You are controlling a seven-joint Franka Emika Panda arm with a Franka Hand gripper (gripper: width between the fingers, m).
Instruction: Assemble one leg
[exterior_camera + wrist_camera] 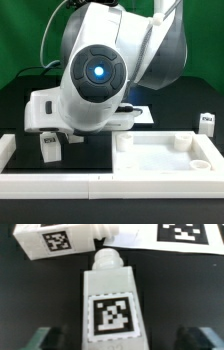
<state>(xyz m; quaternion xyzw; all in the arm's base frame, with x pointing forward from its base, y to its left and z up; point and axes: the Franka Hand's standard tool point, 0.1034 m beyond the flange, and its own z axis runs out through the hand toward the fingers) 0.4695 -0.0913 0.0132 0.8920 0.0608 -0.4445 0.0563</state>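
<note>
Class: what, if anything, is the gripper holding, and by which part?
Nothing is held: the gripper is open, its fingers apart from the leg between them.

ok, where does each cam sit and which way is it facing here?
Exterior view: off the arm, slightly above the black table, facing across it to a green backdrop; the white-and-grey arm housing fills much of the frame's upper half.
Wrist view: on the wrist, looking down at a stubby white plastic leg with a square tag marker; only the fingertips of the open claw show.
Shared: the black table; whether this leg shows in both, cannot tell.
</note>
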